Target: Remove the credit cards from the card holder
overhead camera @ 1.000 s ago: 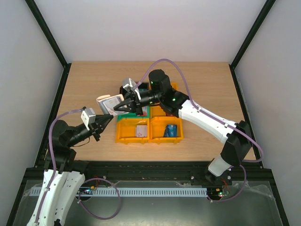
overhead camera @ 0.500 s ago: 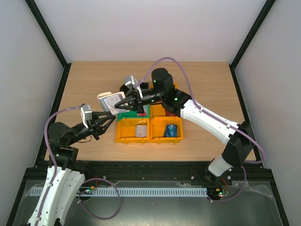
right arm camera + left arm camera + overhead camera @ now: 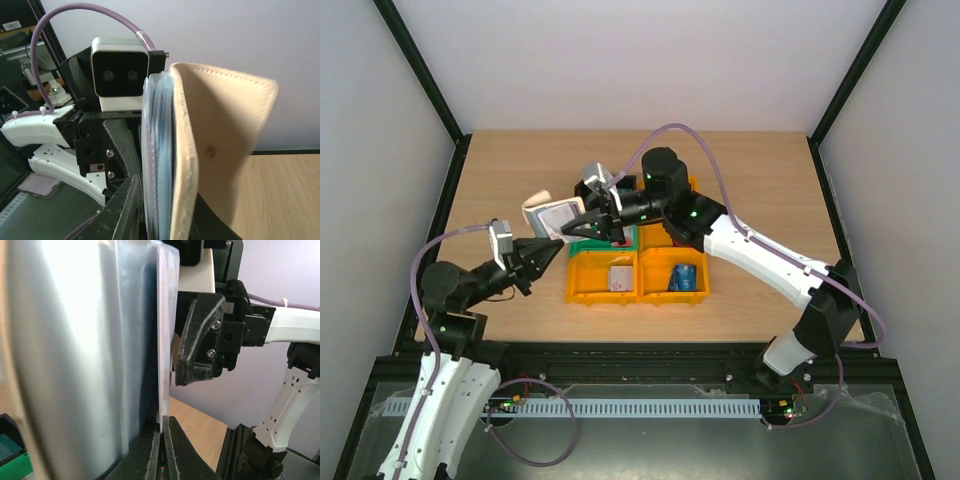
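Note:
The card holder (image 3: pixel 555 213), pale grey-blue with tan leather edges, is held up above the table, and my right gripper (image 3: pixel 578 222) is shut on it from the right. The right wrist view shows the holder (image 3: pixel 220 130) upright between the jaws of the right gripper (image 3: pixel 170 210), its clear blue-white pockets (image 3: pixel 156 165) facing left. My left gripper (image 3: pixel 556 245) meets the holder's lower edge. In the left wrist view the left gripper (image 3: pixel 163 424) is shut on the bottom edge of a thin white credit card (image 3: pixel 166 330) standing beside the holder's grey-blue side (image 3: pixel 80 350).
Two joined orange bins (image 3: pixel 638 290) sit just below the raised holder; the left one holds a white-pink card (image 3: pixel 620 276), the right one something blue (image 3: pixel 685 277). A green bin (image 3: pixel 588 243) lies behind them, partly under the right arm. A black frame borders the table.
My left gripper has moved slightly up, its tips still at the holder's lower edge. The right gripper has lifted the holder slightly up and left.

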